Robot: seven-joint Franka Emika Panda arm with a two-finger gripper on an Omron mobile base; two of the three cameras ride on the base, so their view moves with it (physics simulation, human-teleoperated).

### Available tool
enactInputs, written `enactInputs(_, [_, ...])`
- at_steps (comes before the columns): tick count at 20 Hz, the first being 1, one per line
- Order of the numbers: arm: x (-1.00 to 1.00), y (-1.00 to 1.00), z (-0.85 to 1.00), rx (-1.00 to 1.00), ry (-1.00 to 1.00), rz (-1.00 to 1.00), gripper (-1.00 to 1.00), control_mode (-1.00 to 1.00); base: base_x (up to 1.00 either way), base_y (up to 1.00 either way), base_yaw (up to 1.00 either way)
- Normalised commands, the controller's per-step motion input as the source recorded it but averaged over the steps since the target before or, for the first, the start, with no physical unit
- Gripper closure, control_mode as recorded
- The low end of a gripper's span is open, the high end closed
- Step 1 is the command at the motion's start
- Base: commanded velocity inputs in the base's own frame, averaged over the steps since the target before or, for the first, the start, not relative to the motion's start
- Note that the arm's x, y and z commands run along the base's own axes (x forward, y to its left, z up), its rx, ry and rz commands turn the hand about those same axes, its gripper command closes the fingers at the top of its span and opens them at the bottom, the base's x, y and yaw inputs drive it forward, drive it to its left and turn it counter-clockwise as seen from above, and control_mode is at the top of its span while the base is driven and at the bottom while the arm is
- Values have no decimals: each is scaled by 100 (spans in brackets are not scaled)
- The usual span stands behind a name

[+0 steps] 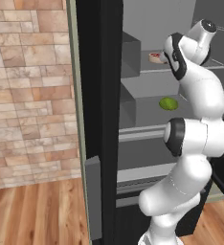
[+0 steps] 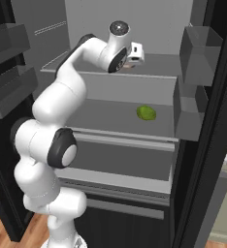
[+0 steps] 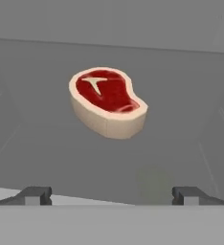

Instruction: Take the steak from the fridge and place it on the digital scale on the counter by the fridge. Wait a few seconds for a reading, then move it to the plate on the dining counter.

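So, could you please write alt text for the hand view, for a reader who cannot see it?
A red steak with a pale rim and white T-shaped mark lies on a grey fridge shelf. The open pincer sits short of it, one fingertip at each lower corner.

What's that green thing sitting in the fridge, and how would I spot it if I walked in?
Start at the tall black fridge with its door open and grey shelves inside. On the shelf just below the one where the steak lies sits a small round green fruit. It is alone on that shelf and plain green, while the steak above is red with a pale rim.
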Motion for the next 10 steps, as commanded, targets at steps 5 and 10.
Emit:
enactInputs(5, [40, -11, -17, 0, 0, 5, -100, -100, 0, 0, 0])
enactInputs(10, [43, -13, -4, 0, 0, 5, -100, -100, 0, 0, 0])
